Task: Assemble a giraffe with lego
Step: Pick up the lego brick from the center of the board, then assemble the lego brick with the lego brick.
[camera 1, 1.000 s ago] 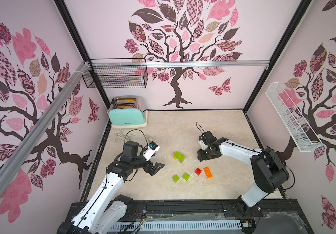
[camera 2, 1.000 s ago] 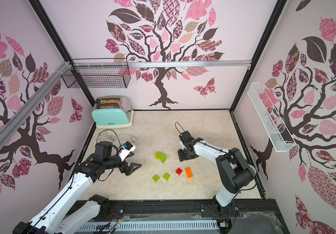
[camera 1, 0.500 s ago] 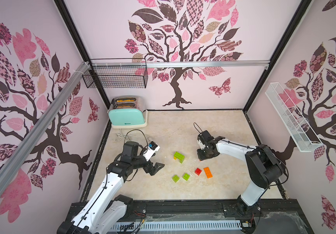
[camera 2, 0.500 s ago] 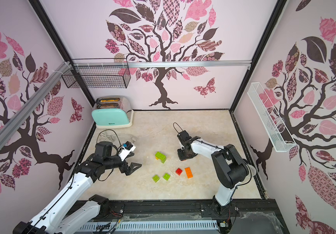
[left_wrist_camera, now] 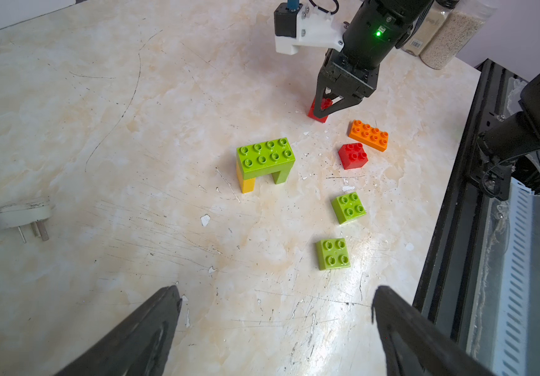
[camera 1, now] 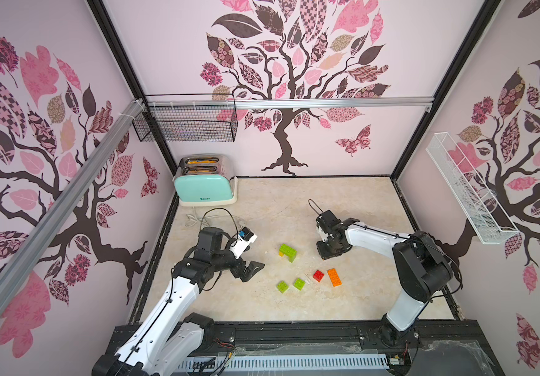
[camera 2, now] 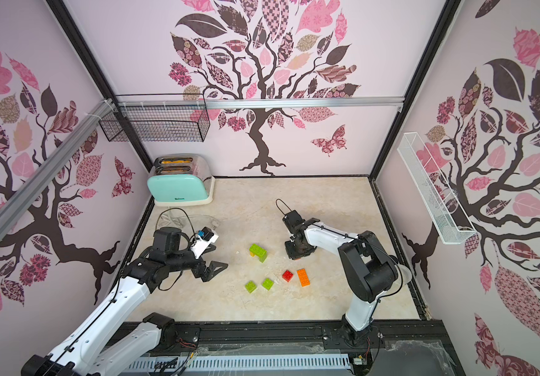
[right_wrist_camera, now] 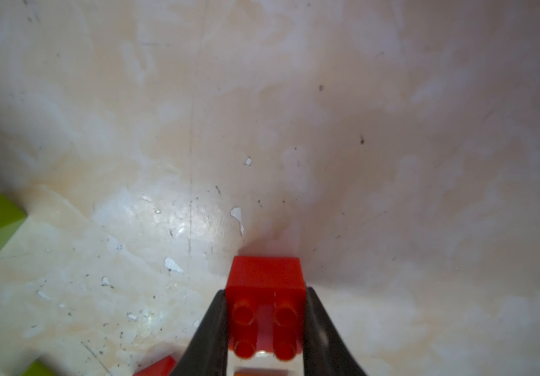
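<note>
Marble-patterned desk, mint toaster in its far left corner. The left tool hovers with jaws wide apart. The right tool clamps a small red brick that sits on the desk. At mid-desk stands the partial giraffe, a long green brick on yellow and green legs. Near it lie an orange brick, a second red brick and two small green bricks.

Four green bricks, two red — one yellow, one orange.

Green-yellow arch upright; red brick, studs up, gripped between jaws
</note>
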Available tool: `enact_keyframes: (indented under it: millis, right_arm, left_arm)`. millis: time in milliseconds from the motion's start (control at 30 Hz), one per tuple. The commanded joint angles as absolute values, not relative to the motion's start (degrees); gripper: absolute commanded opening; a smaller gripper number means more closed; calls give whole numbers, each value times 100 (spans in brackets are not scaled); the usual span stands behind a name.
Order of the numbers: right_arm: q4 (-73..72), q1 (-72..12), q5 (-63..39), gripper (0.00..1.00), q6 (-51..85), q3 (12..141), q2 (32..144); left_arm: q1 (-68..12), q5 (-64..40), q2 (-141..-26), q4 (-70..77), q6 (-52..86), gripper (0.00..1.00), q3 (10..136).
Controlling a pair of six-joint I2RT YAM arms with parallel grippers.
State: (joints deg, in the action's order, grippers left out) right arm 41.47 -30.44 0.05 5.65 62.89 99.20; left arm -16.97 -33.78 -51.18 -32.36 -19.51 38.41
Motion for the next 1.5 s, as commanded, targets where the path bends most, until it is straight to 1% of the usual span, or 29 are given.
enact_keyframes:
  millis: [0, 100, 300, 467, 667, 867, 1067, 1467]
  right_arm:
    - [4598, -3162, -102, 25, 468, 6742, 9591]
    - [4939, -3283, -299, 25, 274, 7150, 9525]
    - [5654, -3814, -419, 25, -356, 8156, 9707]
    - [6438, -4037, -548, 24, -739, 9138, 10260]
    - [6783, -4380, -564, 24, -990, 9845, 10789]
    - [7053, -4559, -460, 24, -1134, 10387, 11387]
    - [7091, -4602, -488, 23, -1204, 10688, 11723]
    - [7092, -4605, -219, 21, -1404, 10811, 12158]
  left_arm:
    - [-1718, -3472, -5085, -3164, -1978, 98, 3803]
    - [-1714, -3498, -5062, -3131, -1986, 98, 3763]
    - [-1716, -3498, -5014, -3155, -1991, 98, 3762]
    - [-1688, -3494, -5012, -3173, -1986, 98, 3788]
    - [-1662, -3481, -4995, -3203, -2029, 98, 3794]
    - [-1665, -3512, -4983, -3213, -2038, 98, 3779]
    - [-1663, -3518, -4956, -3216, -2056, 98, 3762]
    - [-1688, -3568, -4948, -3205, -2031, 98, 3749]
